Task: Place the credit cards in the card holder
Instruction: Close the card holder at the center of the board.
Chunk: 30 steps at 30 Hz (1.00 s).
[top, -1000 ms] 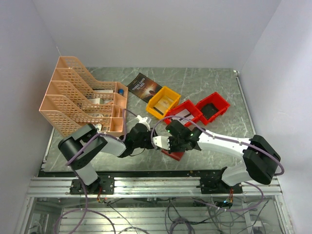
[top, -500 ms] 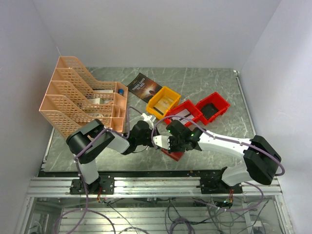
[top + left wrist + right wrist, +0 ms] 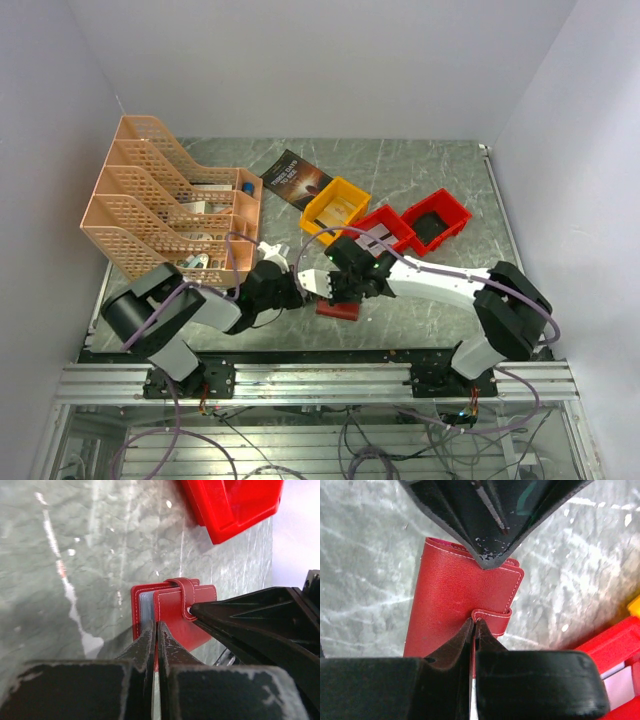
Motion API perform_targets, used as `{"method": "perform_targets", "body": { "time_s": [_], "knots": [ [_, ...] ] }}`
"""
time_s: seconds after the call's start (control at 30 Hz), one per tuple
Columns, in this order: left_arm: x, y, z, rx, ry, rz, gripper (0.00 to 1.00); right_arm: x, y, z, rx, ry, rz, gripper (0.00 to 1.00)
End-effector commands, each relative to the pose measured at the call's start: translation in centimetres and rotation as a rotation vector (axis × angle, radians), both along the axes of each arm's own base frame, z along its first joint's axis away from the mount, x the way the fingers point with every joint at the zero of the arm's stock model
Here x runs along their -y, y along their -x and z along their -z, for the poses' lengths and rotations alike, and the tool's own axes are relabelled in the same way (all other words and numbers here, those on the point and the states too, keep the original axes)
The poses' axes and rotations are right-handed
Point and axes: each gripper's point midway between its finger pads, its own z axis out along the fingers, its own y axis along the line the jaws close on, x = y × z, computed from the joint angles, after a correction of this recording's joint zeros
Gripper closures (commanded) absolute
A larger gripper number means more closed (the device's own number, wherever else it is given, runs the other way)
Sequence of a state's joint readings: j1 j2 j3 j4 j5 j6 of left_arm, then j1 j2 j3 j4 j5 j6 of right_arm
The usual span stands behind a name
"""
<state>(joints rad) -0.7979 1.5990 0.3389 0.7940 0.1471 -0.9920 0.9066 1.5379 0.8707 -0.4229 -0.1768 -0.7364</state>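
Seemingly light and floppy, the card holder (image 3: 455, 600) wants thin pinches: left hand (image 3: 156, 630) at its edge, right hand (image 3: 474, 625) at its strap (image 3: 495, 616), both narrowed shut.

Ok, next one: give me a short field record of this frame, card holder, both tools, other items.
card holder: dark red, closed, strap across its cover, lying flat between the tools
left tool: fingers together at the holder's edge; pinch unclear
right tool: fingers together at the strap; pinch unclear
bins: yellow bin, two red bins, behind the holder
other: peach file rack, book
progress: holder not opened yet
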Motion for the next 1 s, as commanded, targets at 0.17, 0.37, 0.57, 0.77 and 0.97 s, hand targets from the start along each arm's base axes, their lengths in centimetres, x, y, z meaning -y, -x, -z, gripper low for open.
{"method": "perform_targets", "body": {
  "time_s": [0.17, 0.37, 0.57, 0.77, 0.97],
  "knots": [
    [-4.2, -0.5, -1.7, 0.056, -0.039, -0.16, 0.89, -2.1, 0.2, 1.8, -0.043, -0.026, -0.106, 1.0],
    [-4.6, 0.1, -5.2, 0.118, 0.005, -0.14, 0.7, -1.8, 1.1, 1.7, -0.041, -0.066, -0.137, 1.0],
    [-2.0, 0.3, -6.3, 0.109, 0.065, -0.042, 0.89, -0.8, 2.0, 1.8, -0.055, -0.071, -0.155, 1.0],
    [0.5, 0.3, -3.9, 0.057, 0.07, 0.017, 0.93, -0.3, 2.3, 2.0, -0.046, -0.065, -0.184, 1.0],
    [0.9, 0.5, -2.0, 0.018, 0.026, 0.026, 0.93, 0.1, 2.6, 2.7, -0.049, -0.044, -0.21, 1.0]
  ]
}}
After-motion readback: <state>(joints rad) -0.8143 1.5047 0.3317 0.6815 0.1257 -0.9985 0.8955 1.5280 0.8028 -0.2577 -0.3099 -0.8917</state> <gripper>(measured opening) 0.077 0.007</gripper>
